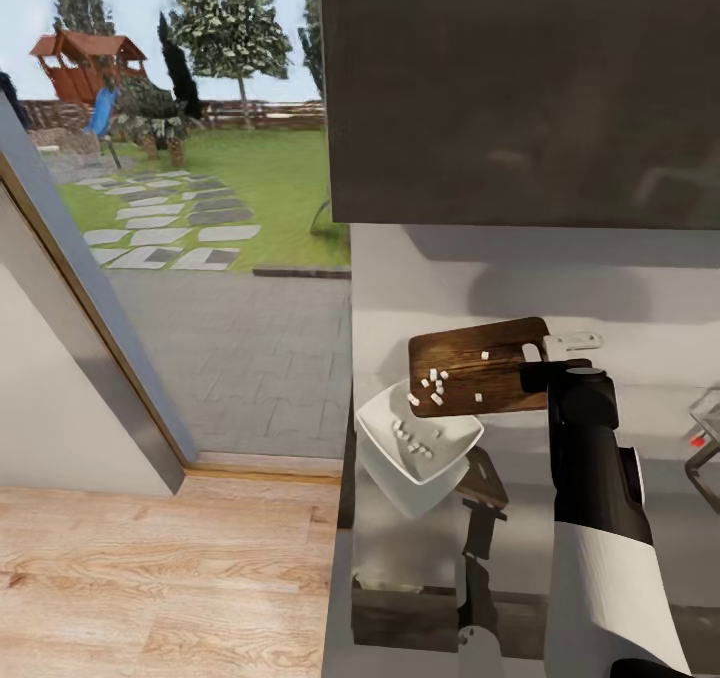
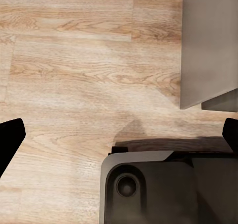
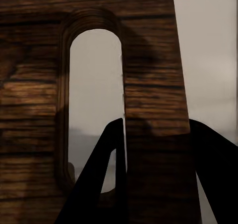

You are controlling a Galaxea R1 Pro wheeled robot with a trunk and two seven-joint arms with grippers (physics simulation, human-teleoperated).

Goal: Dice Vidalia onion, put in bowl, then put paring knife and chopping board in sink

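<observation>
Beyond an open doorway at ten o'clock, a garden with a stepping-stone path; a dark wall cabinet [image 1: 520, 88] overhead at one o'clock; pale wood floor [image 1: 150, 568] at eight o'clock. Below the cabinet, a glossy grey countertop [image 1: 640, 518], with the sink [image 1: 707, 438] just cut off at three o'clock. At centre, held tilted above the counter, the chopping board [image 1: 475, 366], white onion dice [image 1: 433, 383] clinging at its lower end. Directly beneath that end, at six o'clock of it, the white bowl [image 1: 415, 448] with more dice inside. Right gripper [image 3: 148, 184] pinching the board's handle end, one finger through the handle hole. Left gripper [image 2: 119, 135] over bare floor, fingers spread wide, holding nothing.
</observation>
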